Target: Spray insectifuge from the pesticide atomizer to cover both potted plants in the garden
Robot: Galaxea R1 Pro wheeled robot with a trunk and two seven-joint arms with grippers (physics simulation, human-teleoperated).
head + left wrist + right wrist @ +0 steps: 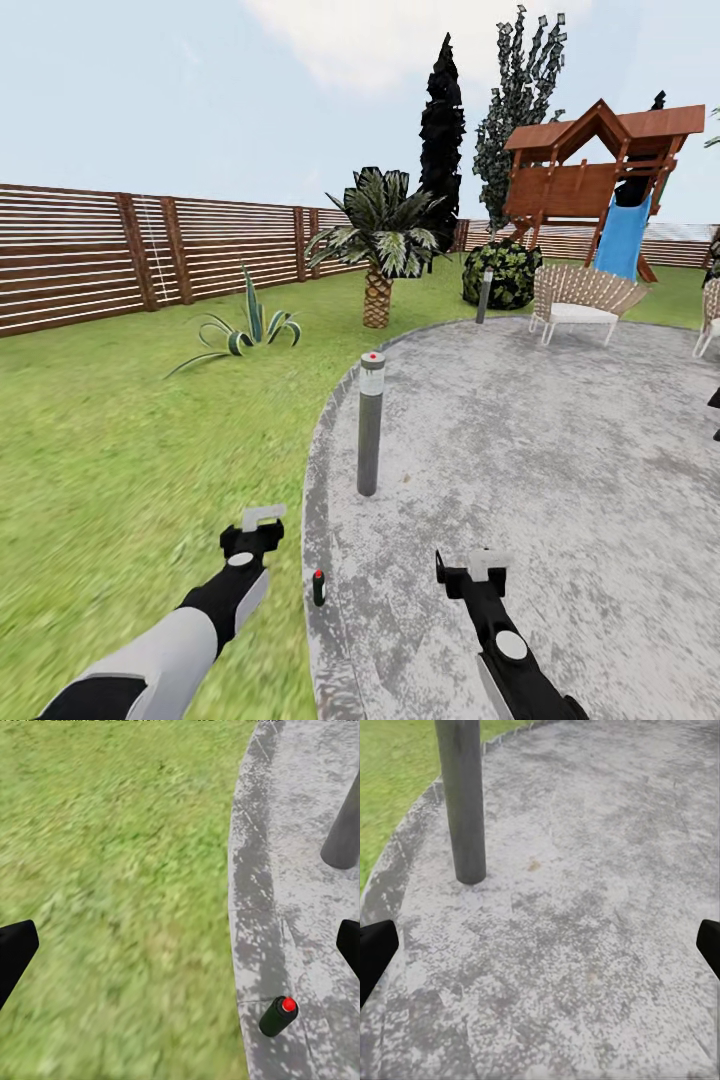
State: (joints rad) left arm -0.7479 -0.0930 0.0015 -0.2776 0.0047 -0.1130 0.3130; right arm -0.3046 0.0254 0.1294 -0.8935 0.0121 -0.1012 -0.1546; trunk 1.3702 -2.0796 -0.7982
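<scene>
The left gripper point(262, 519) hangs spread and empty over the lawn point(130, 440), and the right gripper point(478, 566), also spread, over the stone patio point(560, 450). Between them the pesticide atomizer point(319, 587) stands upright on the patio's edge, near a grey bollard lamp point(370, 425).

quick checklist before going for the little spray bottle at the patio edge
1. pesticide atomizer located: ok, upright at the edge of the stone patio, between the two arms.
2. left gripper open and empty: ok, fingers spread wide in the left wrist view.
3. right gripper empty: ok, open over bare patio.
4. Left gripper lined up on atomizer: not ok, the bottle sits off to one side, not between the fingers.
5. Clear of the bollard lamp: ok, it stands apart, further along the patio.
6. Potted plants located: cannot tell.
</scene>
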